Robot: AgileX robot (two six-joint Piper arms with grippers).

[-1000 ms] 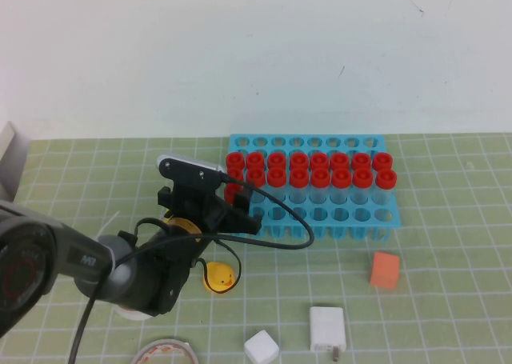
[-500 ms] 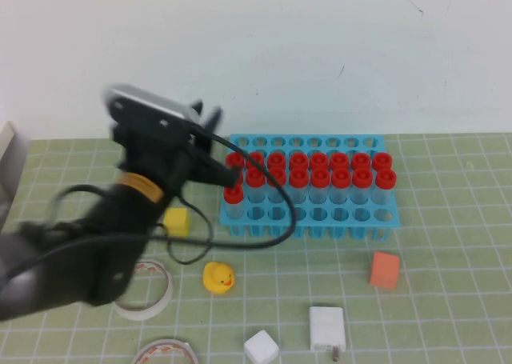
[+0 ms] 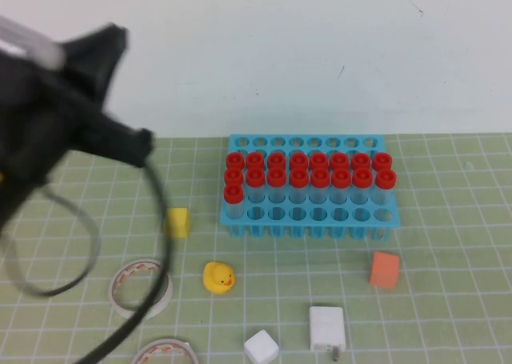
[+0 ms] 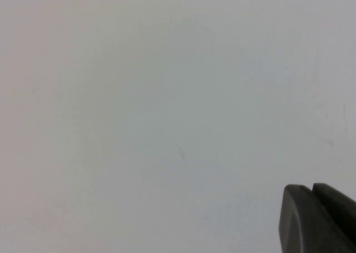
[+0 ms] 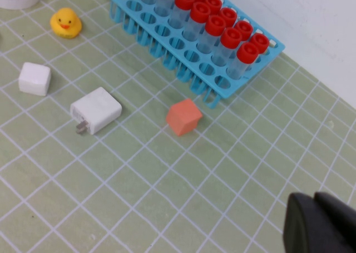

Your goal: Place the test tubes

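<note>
While the left gripper [image 4: 311,189] hangs high off the left side of the counter [image 3: 448,244], aimed at the bare wall with its fingers clenched on nothing, you can read the progress off the rack [image 3: 320,230] itself. Red-capped test tubes [image 3: 298,177] fill two full rows across it, and a single tube [image 3: 233,194] stands alone at the left end of the next row toward you. The holes beside it and the far row are bare. No loose tube shows anywhere on the counter. What lies around the rack is a yellow duck [image 3: 218,277], an orange cube [image 3: 385,269], a white charger [image 3: 327,328], a yellow block [image 3: 178,222] and tape rolls [image 3: 141,285]. The right gripper [image 5: 314,196] sits above the counter out past the rack's right end, well apart from it, fingers pressed together and holding nothing. So I judge the placing well along, with a third row only begun and neither arm carrying a tube — whether more are due you cannot tell, since no supply is in view
</note>
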